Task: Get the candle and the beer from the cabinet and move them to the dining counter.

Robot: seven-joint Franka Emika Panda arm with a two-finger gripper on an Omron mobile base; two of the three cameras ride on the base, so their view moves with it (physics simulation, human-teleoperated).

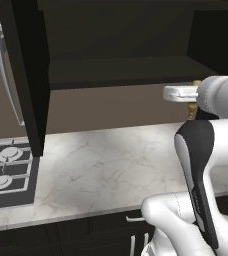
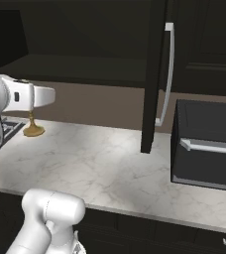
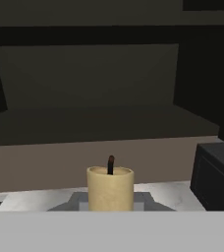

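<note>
The tan-gold candle [image 3: 110, 189] with a dark wick stands upright between my fingertips [image 3: 144, 201], and my gripper [image 3: 110, 203] is shut on it. From the right base camera the candle [image 2: 33, 128] hangs under my hand with its flared base just above the marble worktop; whether the base touches it I cannot tell. In the left base view the candle [image 1: 192, 107] peeks out below the hand, in front of the cabinet [image 1: 121, 70], whose doors are open and whose dark shelf shows nothing. The beer and the dining counter are out of view.
A marble worktop [image 1: 111, 160] runs under the cabinet, with a gas hob [image 1: 6, 172] at its left end. Open cabinet doors [image 2: 152, 74] with long silver handles hang on both sides. A black boxy appliance [image 2: 209, 144] stands on the worktop to the right.
</note>
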